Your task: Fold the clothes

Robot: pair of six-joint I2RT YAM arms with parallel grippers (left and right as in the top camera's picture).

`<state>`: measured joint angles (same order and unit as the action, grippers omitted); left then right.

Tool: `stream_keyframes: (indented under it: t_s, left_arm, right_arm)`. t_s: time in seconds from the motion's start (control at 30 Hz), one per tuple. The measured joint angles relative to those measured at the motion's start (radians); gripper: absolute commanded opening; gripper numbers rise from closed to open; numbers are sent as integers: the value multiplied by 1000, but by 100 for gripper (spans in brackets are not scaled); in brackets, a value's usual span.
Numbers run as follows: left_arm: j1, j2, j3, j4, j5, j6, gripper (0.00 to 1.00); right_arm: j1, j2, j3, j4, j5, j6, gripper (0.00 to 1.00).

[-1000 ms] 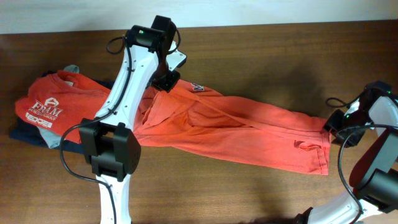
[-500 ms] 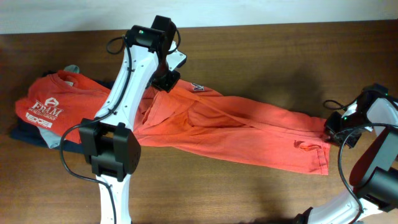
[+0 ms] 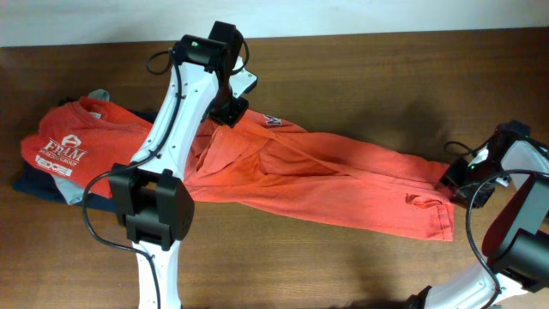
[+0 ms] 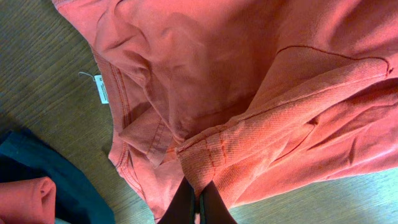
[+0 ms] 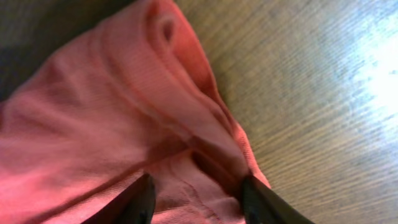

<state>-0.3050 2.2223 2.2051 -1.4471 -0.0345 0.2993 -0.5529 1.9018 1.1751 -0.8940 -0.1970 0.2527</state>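
L hand (image 4: 196, 201) is pinched tight on a ridge of the coral T-shirt (image 3: 343, 176) close to its collar (image 4: 121, 109), fingers together w/ cloth nipped between them; nothing has shifted there vs a sec ago. R hand (image 5: 199, 200) is where the change is: it has crept in toward the shirt's far hem corner. It now stands half-wide, one finger each side of a rolled hem fold. Cloth lies in the gap but no firm pinch shows, so it looks astride, not clamped. The shirt lies stretched across the middle of the worktop (image 3: 360, 69), neck end under the L hand, hem end at the right by the R hand. It's creased & twisted along its length, w/ the navy lettering (image 3: 273, 121) just peeking out beside the L hand. Off to the left sits the pile: red FRAM tee (image 3: 69, 142) on top, navy garment (image 3: 39, 184) & grey garment (image 3: 99, 96) showing beneath. The L arm hides whether the pile touches the coral shirt. Meaning for the task: early days, no fold made yet. Next prob. a close on the hem, then a stretch to flatten. Risk: R hand slips off the rolled edge or takes one layer only.
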Motion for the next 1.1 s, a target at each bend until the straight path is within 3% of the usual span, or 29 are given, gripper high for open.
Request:
stream_keyframes:
  t_s: [0.07,0.13,0.5,0.63,0.83,1.1]
  left_arm:
    - [0,-1,0,0,0,0,1]
    - [0,-1,0,0,0,0,1]
    - [0,-1,0,0,0,0,1]
    - [0,-1,0,0,0,0,2]
    - [0,-1,0,0,-1,0,1]
    - [3,-1,0,-38,-48,0,1]
  right_arm:
    - [0,0,-1,4,3,3,25]
    - [0,0,-1,5,3,11,21]
    - [0,0,137,-179,43,-16,20]
    - [0,0,204,-218,69,-29,12]
    - [0,0,210,-249,82,-49,4]
    - [0,0,210,-337,97,-111,5]
